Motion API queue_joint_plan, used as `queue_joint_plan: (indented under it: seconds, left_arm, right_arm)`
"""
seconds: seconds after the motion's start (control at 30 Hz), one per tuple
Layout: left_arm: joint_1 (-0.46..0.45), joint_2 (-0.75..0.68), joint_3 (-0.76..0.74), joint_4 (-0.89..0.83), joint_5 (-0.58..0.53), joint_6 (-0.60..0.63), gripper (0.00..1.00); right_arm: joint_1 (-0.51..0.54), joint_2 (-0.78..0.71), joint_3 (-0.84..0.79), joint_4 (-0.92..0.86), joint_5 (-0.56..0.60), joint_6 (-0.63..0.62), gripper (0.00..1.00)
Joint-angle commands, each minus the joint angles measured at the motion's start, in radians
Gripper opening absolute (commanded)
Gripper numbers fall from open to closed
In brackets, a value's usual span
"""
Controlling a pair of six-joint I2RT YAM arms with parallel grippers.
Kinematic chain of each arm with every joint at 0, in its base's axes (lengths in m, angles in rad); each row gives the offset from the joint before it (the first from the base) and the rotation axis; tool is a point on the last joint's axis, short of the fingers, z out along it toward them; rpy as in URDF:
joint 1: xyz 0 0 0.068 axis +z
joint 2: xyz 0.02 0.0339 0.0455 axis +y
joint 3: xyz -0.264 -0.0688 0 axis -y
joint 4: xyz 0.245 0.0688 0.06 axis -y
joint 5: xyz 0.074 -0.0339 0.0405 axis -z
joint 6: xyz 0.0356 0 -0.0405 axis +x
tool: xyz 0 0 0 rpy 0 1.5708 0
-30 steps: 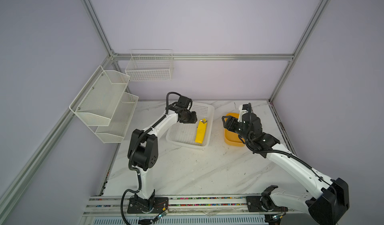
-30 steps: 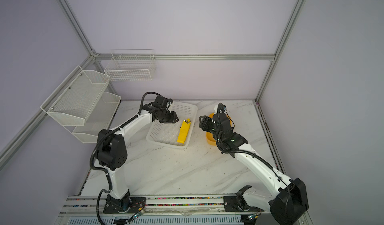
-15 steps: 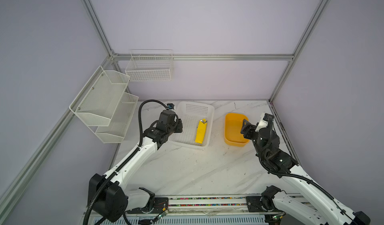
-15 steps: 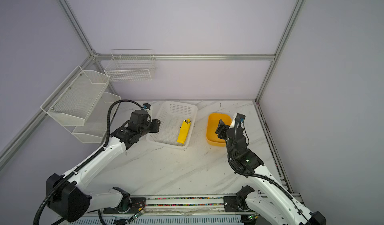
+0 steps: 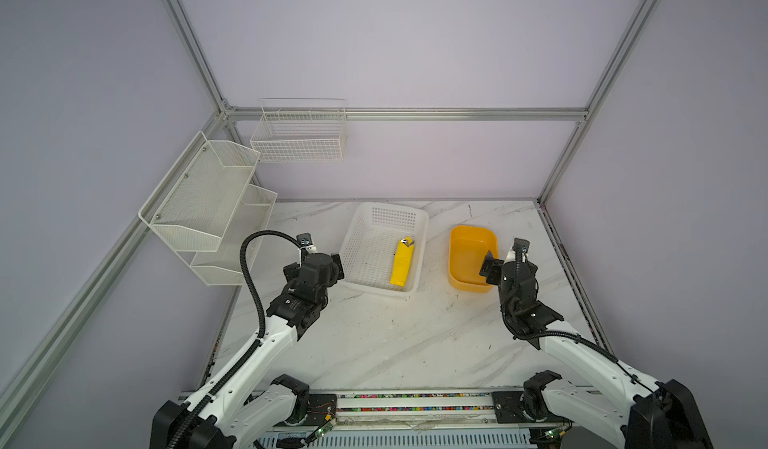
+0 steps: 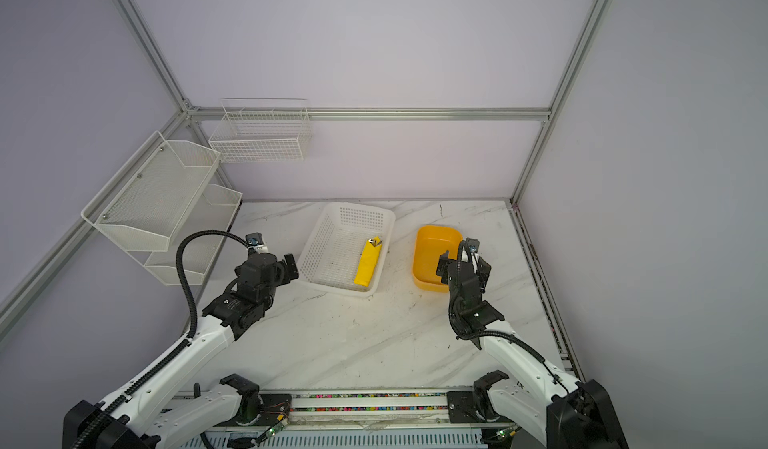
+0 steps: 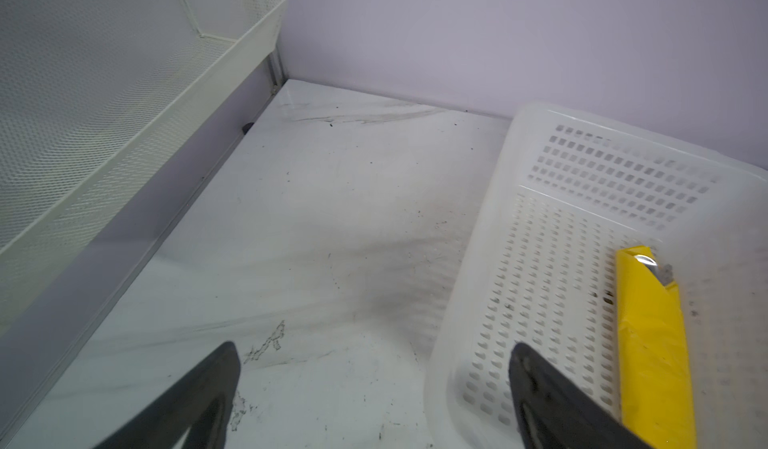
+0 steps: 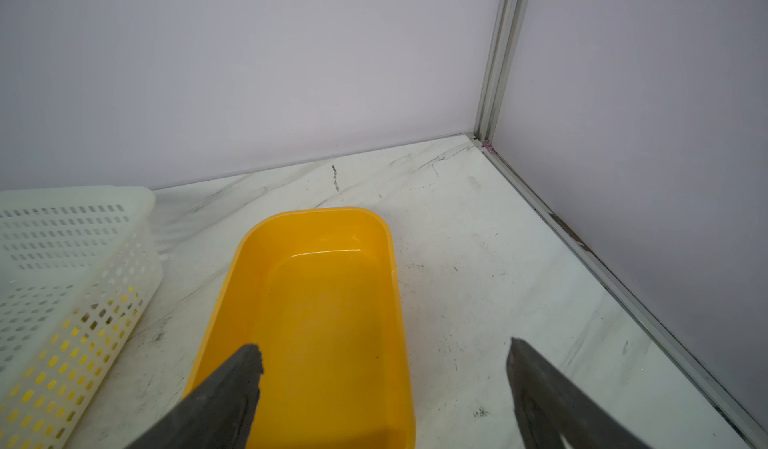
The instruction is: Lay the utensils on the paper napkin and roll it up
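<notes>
the left end effector is released: its two dark, matte, tapered fingers stand wide apart with only bare desk between them. it hovers just beside the left wall of a white plastic basket, a rounded rectangular tray pierced all over with small slots. inside that basket, along its right side, lies the paper napkin, bright yellow and rolled into a long, flattish tube with soft creases. a shiny silver tip of the utensils pokes from the roll's far end; which pieces they are cannot be told.

the right end effector is likewise released, its grey, rough-edged fingers spread wide and gripping nothing. it hangs above the near end of a glossy orange-yellow plastic tub with rounded corners, which sits just right of the basket, apart from it.

the desk is white with grey marble veins and dark scuffs. on the left wall hang two white perforated-metal shelves; a white wire basket hangs on the back wall by an aluminium frame rail.
</notes>
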Motion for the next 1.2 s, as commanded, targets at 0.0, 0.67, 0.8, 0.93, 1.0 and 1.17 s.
queue_joint_plan:
  seconds: [0.0,0.67,0.8,0.93,1.0,1.17]
  left_arm:
    - [0.057,-0.015,-0.083,0.11,-0.097,0.02,1.0]
    - [0.254,0.371,-0.348,1.034,0.062,0.336,0.99]
    - [0.288,0.47,-0.333,1.127,0.121,0.335,1.0]
    - [0.296,0.541,-0.334,1.19,0.189,0.356,1.0]
    - [0.296,0.581,-0.349,1.256,0.178,0.353,1.0]
    - [0.312,0.583,-0.344,1.247,0.218,0.347,1.0]
  right_arm:
    - [-0.058,0.085,-0.026,0.192,-0.02,-0.03,0.94]
    - [-0.214,0.363,-0.176,0.838,-0.228,-0.167,0.93]
    - [-0.238,0.425,-0.187,0.974,-0.284,-0.189,0.93]
    - [-0.266,0.477,-0.172,1.027,-0.324,-0.227,0.93]
    - [-0.304,0.495,-0.178,1.063,-0.376,-0.182,0.93]
    - [-0.33,0.568,-0.162,1.117,-0.425,-0.163,0.92]
